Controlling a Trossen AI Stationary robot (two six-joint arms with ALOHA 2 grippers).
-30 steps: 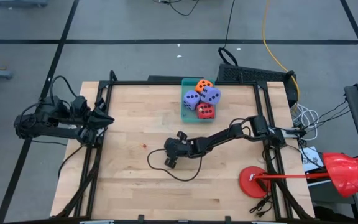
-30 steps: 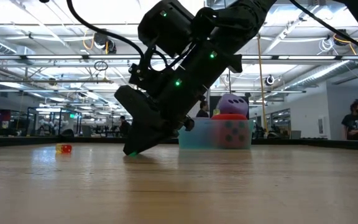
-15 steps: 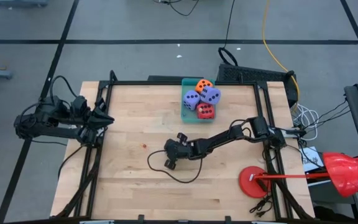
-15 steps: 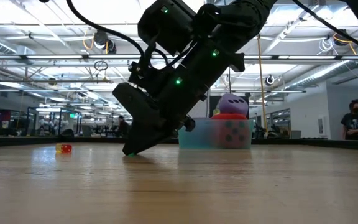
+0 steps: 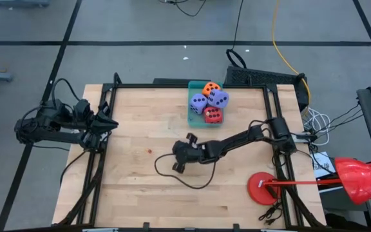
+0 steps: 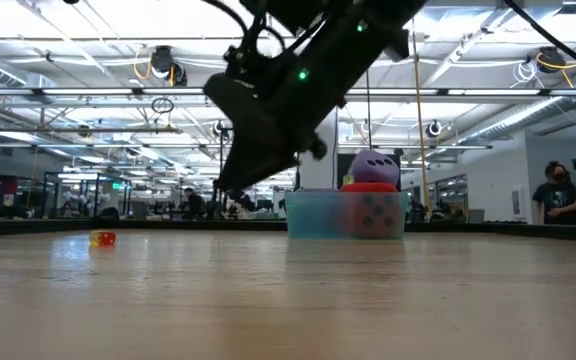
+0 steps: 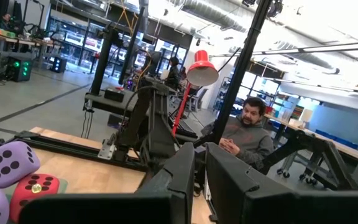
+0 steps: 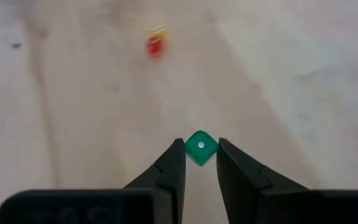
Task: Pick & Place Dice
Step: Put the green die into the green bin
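My right gripper (image 8: 201,158) is over the middle of the table (image 5: 134,129), shut on a small green die (image 8: 201,148). In the low view the gripper (image 6: 230,188) hangs clear above the wood. A tiny red and yellow die (image 8: 156,45) lies on the table to its left (image 5: 149,152). Large soft dice, two lavender, one orange and one red (image 5: 212,115), fill the teal tray (image 5: 193,117) at the far edge. My left gripper (image 7: 199,171) is shut and empty, parked off the table's left edge (image 5: 108,122). My right gripper pinches the green die by two opposite corners (image 8: 191,153) between its two fingertips (image 8: 174,155). The fingers slant down from the table's right side. The die is lifted clear of the table, a one-pip face turned toward the wrist camera.
A black cable loops on the wood (image 5: 185,183) below my right arm. A red lamp base (image 5: 261,188) stands at the near right corner. The black frame rails (image 5: 102,167) run along the table's edges. People sit and stand in the room beyond (image 6: 553,195).
My right gripper has risen from the tabletop, mostly in the last half second, and gone slightly toward the table's right edge. The green die has come up with it and now hangs clear of the wood.
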